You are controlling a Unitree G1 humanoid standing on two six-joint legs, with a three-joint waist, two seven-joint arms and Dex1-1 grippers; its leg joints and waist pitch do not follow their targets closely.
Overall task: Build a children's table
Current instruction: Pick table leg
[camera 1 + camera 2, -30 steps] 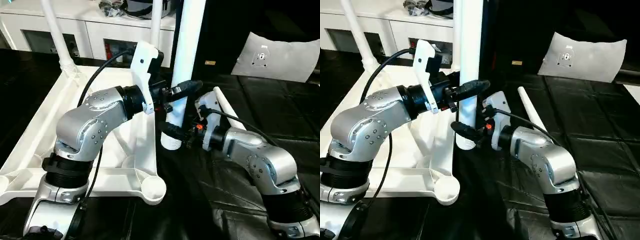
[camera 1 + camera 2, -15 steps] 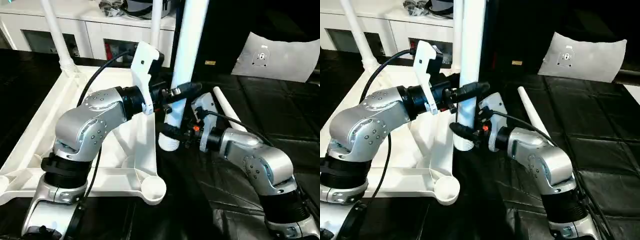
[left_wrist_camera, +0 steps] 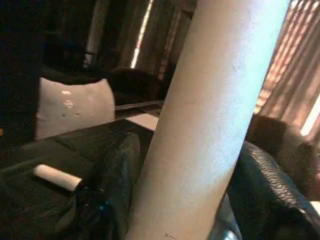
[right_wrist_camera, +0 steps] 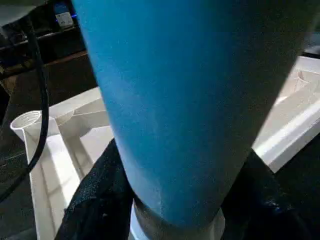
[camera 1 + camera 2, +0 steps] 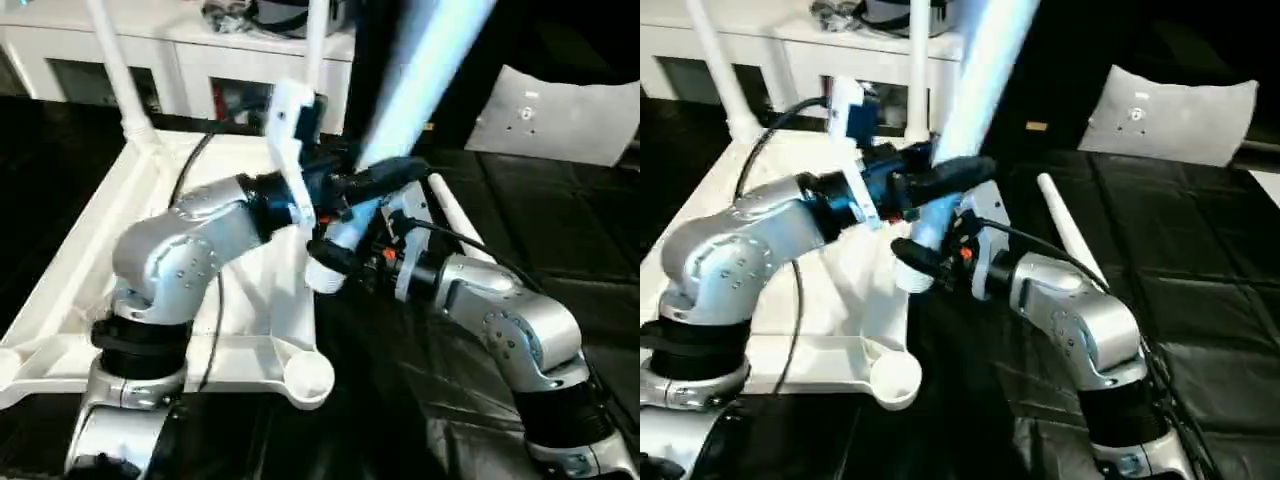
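Tilted from upright, leg (image 5: 425,75) sits between both jaws.

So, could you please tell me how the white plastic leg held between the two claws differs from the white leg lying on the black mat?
The held white plastic leg stands tilted, its flared end low by the tabletop edge; the loose white leg lies flat on the black mat. The held leg sits between the left claw and right claw; nothing touches the loose one. Both are white tapered tubes.
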